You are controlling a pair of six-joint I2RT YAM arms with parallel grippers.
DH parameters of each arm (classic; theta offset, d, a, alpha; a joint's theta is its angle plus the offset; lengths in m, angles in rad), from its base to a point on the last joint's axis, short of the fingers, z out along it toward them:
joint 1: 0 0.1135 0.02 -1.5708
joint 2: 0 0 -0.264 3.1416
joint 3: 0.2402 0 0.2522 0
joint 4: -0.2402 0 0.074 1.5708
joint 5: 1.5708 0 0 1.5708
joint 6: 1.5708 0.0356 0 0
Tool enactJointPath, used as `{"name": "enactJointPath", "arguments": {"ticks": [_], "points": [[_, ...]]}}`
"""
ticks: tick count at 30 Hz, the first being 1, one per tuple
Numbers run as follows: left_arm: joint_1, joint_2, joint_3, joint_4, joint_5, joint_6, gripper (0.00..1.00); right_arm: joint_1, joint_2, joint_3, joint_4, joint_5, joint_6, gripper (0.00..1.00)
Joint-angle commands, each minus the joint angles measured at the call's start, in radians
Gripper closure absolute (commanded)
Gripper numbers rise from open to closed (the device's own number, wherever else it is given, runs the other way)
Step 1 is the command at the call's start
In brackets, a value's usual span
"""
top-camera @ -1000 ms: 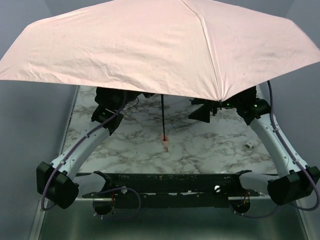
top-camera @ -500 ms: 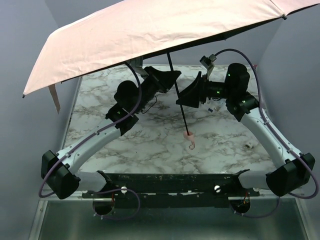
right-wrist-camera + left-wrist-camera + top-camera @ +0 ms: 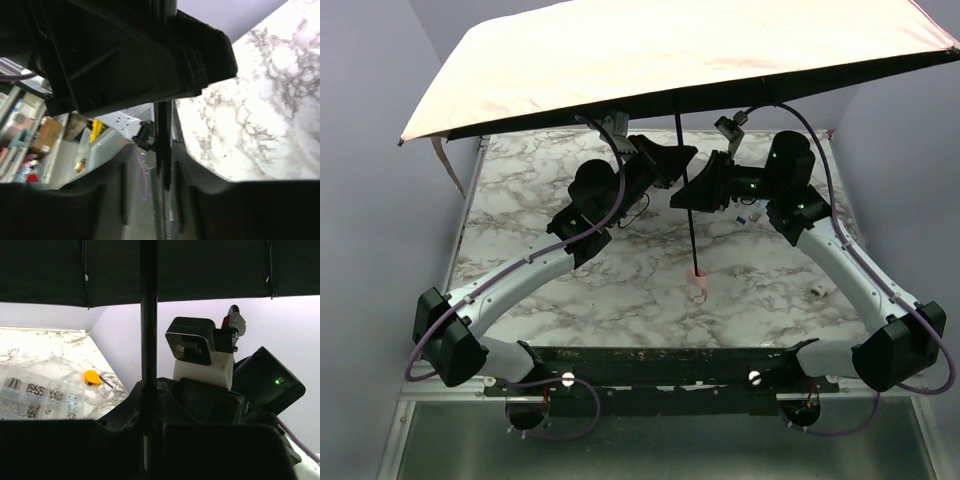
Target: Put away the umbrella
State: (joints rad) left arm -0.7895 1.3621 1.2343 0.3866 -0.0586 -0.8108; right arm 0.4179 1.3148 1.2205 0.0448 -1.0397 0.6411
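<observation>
We are holding the open umbrella (image 3: 670,50) over the marble table (image 3: 500,200), its shaft (image 3: 690,235) near-vertical, left gripper (image 3: 685,157) clamped on it, right gripper (image 3: 682,197) straddling it opposite (pinching or not, we cannot tell).

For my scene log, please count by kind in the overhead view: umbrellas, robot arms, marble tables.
Umbrella: 1
Robot arms: 2 (left arm, right arm)
Marble table: 1
Total: 4
</observation>
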Motion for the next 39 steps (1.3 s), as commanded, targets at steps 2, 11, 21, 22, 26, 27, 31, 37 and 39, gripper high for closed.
{"name": "enactJointPath", "arguments": {"ticks": [2, 11, 21, 22, 26, 27, 31, 37, 39], "points": [[-0.004, -0.059, -0.019, 0.100, 0.012, 0.034, 1.00, 0.006, -0.003, -0.026, 0.104, -0.060, 0.073, 0.46], [-0.004, -0.100, -0.065, 0.180, 0.014, 0.052, 1.00, 0.006, -0.037, -0.134, 0.220, -0.127, 0.125, 0.52], [0.007, -0.099, -0.083, 0.242, 0.100, 0.026, 0.92, 0.003, -0.052, -0.127, 0.236, -0.159, 0.124, 1.00], [0.017, -0.104, -0.092, 0.252, 0.129, 0.011, 0.78, 0.000, -0.058, -0.129, 0.237, -0.165, 0.124, 1.00], [0.080, -0.130, -0.137, 0.325, 0.235, -0.075, 0.40, -0.007, -0.089, -0.147, 0.287, -0.199, 0.153, 1.00], [0.101, -0.133, -0.142, 0.334, 0.251, -0.103, 0.37, -0.007, -0.093, -0.154, 0.298, -0.208, 0.159, 1.00], [0.165, -0.111, -0.130, 0.388, 0.334, -0.197, 0.34, -0.007, -0.101, -0.177, 0.331, -0.224, 0.177, 1.00], [0.191, -0.035, -0.070, 0.409, 0.405, -0.280, 0.42, -0.007, -0.110, -0.192, 0.344, -0.243, 0.172, 1.00], [0.192, -0.025, -0.078, 0.439, 0.394, -0.293, 0.50, -0.008, -0.115, -0.194, 0.324, -0.238, 0.151, 1.00]]}}
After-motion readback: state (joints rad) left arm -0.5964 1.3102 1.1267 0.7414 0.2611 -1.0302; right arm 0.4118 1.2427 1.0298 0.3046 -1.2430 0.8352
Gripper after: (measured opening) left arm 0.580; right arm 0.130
